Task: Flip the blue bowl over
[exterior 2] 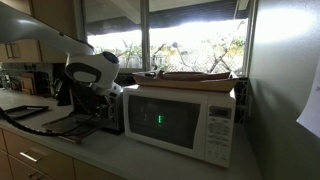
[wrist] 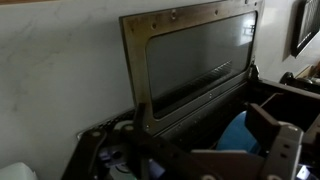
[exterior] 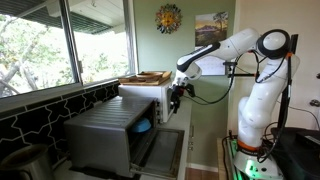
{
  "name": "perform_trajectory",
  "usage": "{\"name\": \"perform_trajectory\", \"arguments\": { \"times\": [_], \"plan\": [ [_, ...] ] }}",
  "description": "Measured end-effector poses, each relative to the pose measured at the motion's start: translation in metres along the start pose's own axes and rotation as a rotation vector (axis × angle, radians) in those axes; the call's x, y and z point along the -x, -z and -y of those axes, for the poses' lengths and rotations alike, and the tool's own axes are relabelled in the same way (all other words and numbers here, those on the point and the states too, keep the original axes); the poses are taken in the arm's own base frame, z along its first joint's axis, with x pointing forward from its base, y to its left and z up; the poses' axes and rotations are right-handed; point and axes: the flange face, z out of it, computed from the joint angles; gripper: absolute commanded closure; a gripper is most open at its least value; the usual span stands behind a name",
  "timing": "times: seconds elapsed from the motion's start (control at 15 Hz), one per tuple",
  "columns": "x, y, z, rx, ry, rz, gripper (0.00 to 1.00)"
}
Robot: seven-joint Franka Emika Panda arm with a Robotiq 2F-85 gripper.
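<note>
The blue bowl (exterior: 143,126) sits inside the open grey metal toaster oven (exterior: 105,135); only a part of it shows through the opening. In the wrist view the bowl (wrist: 238,136) shows as a blue patch behind my dark fingers, and which way up it lies cannot be told. My gripper (exterior: 175,99) hangs above the lowered oven door, to the right of the bowl and apart from it. In the wrist view the gripper (wrist: 215,145) has its fingers spread open and holds nothing. In an exterior view the arm (exterior 2: 90,70) hides the bowl.
The oven's glass door (wrist: 195,55) is folded down and takes up the middle of the wrist view. A white microwave (exterior 2: 180,120) stands beside the oven with a wooden tray (exterior: 145,77) on top. A window wall runs along the counter (exterior 2: 90,150).
</note>
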Motion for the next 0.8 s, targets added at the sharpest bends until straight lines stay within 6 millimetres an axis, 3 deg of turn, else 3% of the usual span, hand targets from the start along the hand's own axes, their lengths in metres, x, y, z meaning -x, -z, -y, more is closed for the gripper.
{"name": "perform_trajectory", "arguments": {
  "times": [0.47,0.8],
  "plan": [
    [-0.001,0.003,-0.002,-0.001,-0.006,-0.010,0.00],
    [-0.006,-0.023,0.014,-0.128,-0.042,-0.073,0.00]
  ]
}}
